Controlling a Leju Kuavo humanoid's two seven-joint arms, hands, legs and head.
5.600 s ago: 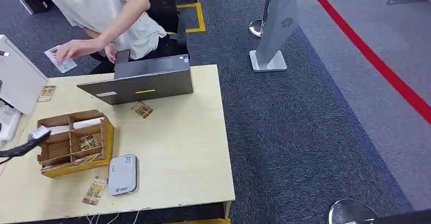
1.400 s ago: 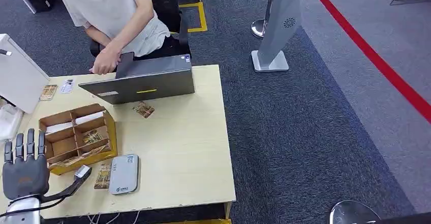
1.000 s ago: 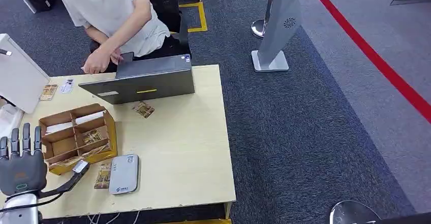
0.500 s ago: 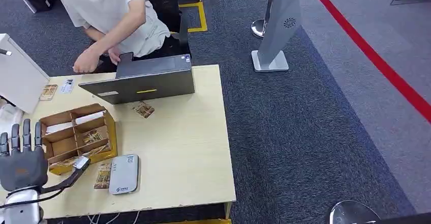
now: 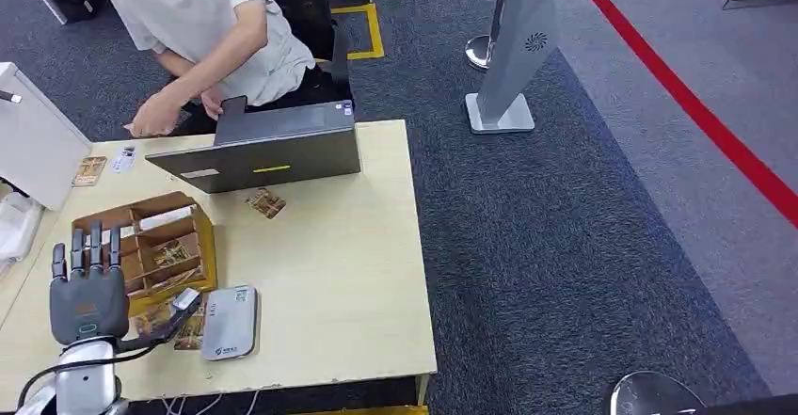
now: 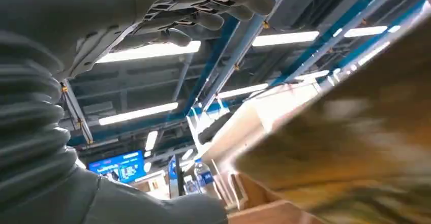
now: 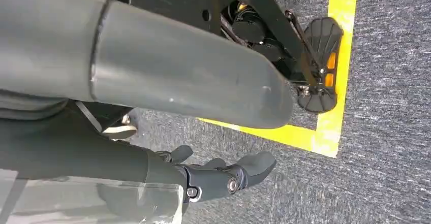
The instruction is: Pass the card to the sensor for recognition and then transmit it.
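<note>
Table [image 5: 339, 274], pale wood, holds everything; a person [image 5: 202, 20] sits at its far side behind a laptop [image 5: 259, 147]. White box [image 5: 33, 142] at the far left edge. Cardboard tray [image 5: 160, 246] with compartments sits near the left front, with cards lying in several of them. Sensor [image 5: 229, 323], a flat white reader, lies just beside the tray's front corner.

Left hand [image 5: 87, 288] hovers upright at the tray's near left side, fingers straight and apart, palm away from the head camera. It holds nothing that I can see. In the left wrist view the fingers [image 6: 203, 18] look loosely extended, with a blurred brown surface close by, probably the tray. Right hand [image 7: 223, 176] hangs by the floor, fingers extended, empty.

Card [image 5: 191, 326], brown printed, lies flat on the table between tray and sensor, touching or nearly touching the sensor's left edge. Another card [image 5: 266, 203] lies loose near the laptop, and two more [image 5: 103, 166] at the far left.

Handling, as a judgement: the card is thin, light and stiff-ish with a slick face, and lying flat makes it hard to lift. Best taken by a long edge in a pinch, or slid first toward the table edge. Too hard a squeeze may bend it, and it may slip.
</note>
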